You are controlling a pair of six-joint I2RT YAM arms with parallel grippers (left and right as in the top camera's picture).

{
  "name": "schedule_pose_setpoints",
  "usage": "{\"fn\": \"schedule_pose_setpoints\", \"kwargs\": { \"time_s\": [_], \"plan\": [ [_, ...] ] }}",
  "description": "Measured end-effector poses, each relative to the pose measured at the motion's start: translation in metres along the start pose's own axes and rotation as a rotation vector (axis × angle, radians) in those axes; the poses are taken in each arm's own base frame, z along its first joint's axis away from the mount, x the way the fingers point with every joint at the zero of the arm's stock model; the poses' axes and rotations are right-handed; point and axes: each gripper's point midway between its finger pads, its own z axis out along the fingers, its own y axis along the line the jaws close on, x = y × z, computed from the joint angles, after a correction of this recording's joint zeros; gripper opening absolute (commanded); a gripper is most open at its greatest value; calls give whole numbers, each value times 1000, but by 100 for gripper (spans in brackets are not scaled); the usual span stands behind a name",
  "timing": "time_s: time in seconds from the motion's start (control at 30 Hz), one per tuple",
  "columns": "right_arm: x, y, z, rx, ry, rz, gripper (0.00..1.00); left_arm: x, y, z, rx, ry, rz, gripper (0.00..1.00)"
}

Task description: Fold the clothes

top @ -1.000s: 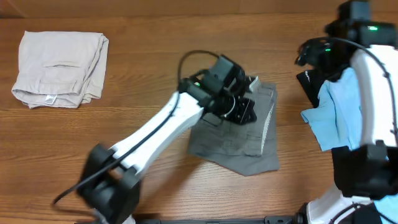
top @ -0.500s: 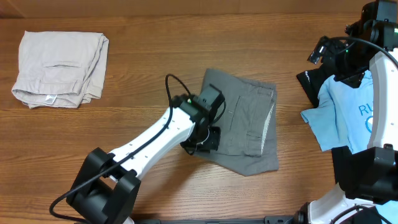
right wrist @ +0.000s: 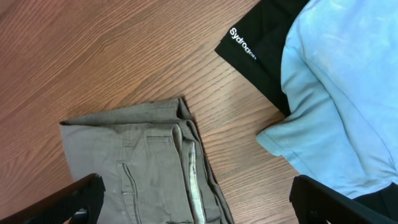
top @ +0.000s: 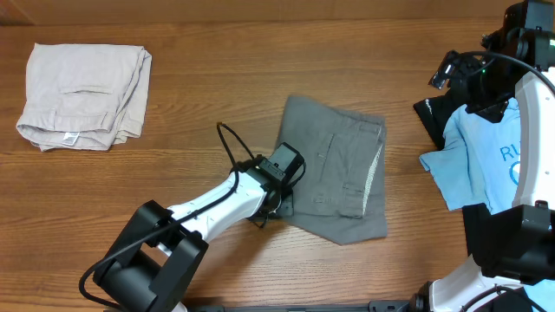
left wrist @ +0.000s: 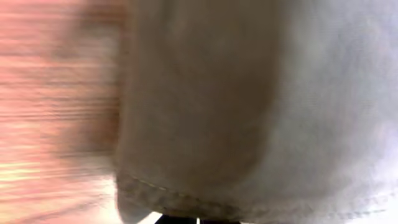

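Note:
The clothes, grey shorts (top: 334,169), lie folded flat in the middle of the table, with the pocket and waistband facing up. They also show at the lower left of the right wrist view (right wrist: 143,168). My left gripper (top: 276,204) is shut and low at the shorts' lower left edge. In the left wrist view grey cloth (left wrist: 249,93) fills most of the frame, its hem just above my fingertips (left wrist: 180,220). Whether cloth is pinched does not show. My right gripper (right wrist: 205,211) hangs wide open and empty above the table, between the shorts and the pile on the right.
Folded pale beige shorts (top: 82,84) lie at the far left. A light blue T-shirt (top: 486,160) rests on a black garment (top: 431,117) at the right edge, under my right arm. Both show in the right wrist view: T-shirt (right wrist: 348,93), black garment (right wrist: 255,43).
My left arm drew back from over the shorts to their lower left edge, uncovering them. My right arm shifted right and its jaws widened, then stayed still.

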Motion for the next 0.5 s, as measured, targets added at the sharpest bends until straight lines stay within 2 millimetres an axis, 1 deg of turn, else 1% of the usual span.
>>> {"fn": "schedule_pose_setpoints", "kwargs": {
  "time_s": [0.17, 0.2, 0.27, 0.33, 0.37, 0.4, 0.43, 0.47, 0.5],
  "plan": [
    [0, 0, 0, 0, 0, -1, 100, -34, 20, -3, -98, -162, -44, 4],
    [0, 0, 0, 0, 0, 0, 100, -40, 28, -4, -116, -183, -63, 4],
    [0, 0, 0, 0, 0, -1, 100, -50, 44, -6, -153, -208, -99, 4],
    [0, 0, 0, 0, 0, 0, 100, -62, 60, -9, -184, -242, -141, 8],
    [0, 0, 0, 0, 0, -1, 100, -70, 69, -10, -193, -265, -164, 4],
    [0, 0, 0, 0, 0, 0, 100, -83, 81, -13, -196, -298, -194, 4],
    [0, 0, 0, 0, 0, 0, 100, -103, 99, -18, -191, -341, -234, 4],
    [0, 0, 0, 0, -1, -1, 100, -108, 108, -20, -190, -343, -246, 4],
    [0, 0, 0, 0, 0, 0, 100, -110, 117, -20, -159, -311, -255, 4]
  ]
}}
